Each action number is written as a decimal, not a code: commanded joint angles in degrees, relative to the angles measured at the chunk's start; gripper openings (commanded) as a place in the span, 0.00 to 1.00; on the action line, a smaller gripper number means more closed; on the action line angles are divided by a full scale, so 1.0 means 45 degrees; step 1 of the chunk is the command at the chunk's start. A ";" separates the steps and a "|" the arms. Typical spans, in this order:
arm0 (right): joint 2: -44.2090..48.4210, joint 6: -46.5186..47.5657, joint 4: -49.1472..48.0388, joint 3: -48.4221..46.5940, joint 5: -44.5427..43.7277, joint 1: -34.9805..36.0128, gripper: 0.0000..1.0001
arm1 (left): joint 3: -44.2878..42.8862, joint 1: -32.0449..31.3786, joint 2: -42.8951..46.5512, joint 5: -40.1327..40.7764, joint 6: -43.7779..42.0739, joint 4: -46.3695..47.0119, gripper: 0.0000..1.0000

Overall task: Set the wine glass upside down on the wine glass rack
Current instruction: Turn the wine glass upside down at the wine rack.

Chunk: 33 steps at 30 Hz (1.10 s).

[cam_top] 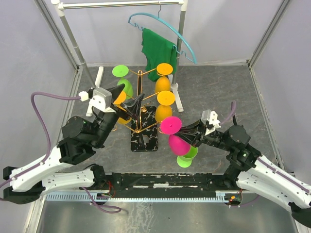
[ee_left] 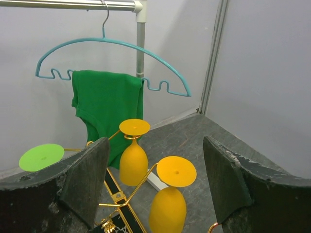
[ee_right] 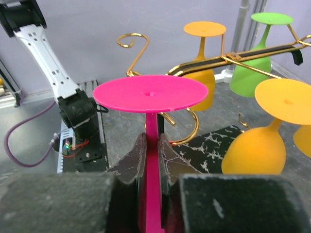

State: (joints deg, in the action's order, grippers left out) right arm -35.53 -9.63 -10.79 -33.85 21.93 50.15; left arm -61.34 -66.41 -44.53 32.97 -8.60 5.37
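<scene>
From above, the right hand (cam_top: 184,132) is clenched on the stem of the pink plastic wine glass (cam_top: 178,144). The glass is held foot-up just beside the right side of the gold scroll-armed wine glass rack (cam_top: 140,99) (black marbled base), over the grey desk (cam_top: 218,92). The left hand (cam_top: 126,98) stands released at the rack's left side.

In the left wrist view, its fingers (ee_left: 87,179) are wide apart with nothing between them. Beyond them, yellow glasses (ee_left: 133,162) hang inverted.

In the right wrist view, the fingers (ee_right: 133,162) pinch the pink stem under its round foot, and a gold hook curls just behind.
</scene>
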 commanded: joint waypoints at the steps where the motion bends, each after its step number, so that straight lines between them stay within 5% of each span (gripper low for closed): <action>1: 0.0361 -0.0610 -0.1794 0.0123 0.0685 0.0037 0.04 | -0.0275 -0.0066 0.0030 0.0415 0.0339 0.0028 0.84; 16: -0.0218 -0.3206 -0.6295 0.2393 0.1533 0.0112 0.01 | -0.0158 -0.0072 -0.0217 0.0793 0.0256 0.0305 0.85; 33: -0.2790 -0.3053 -1.0898 0.3525 0.1239 0.0692 0.01 | -0.0051 -0.0046 -0.0436 0.1140 0.0117 0.0404 0.86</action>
State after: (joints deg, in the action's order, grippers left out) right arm -47.11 -22.85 -49.89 -18.83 27.97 52.56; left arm -61.34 -66.41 -46.63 36.84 -8.62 4.82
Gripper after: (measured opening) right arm 0.135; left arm 0.861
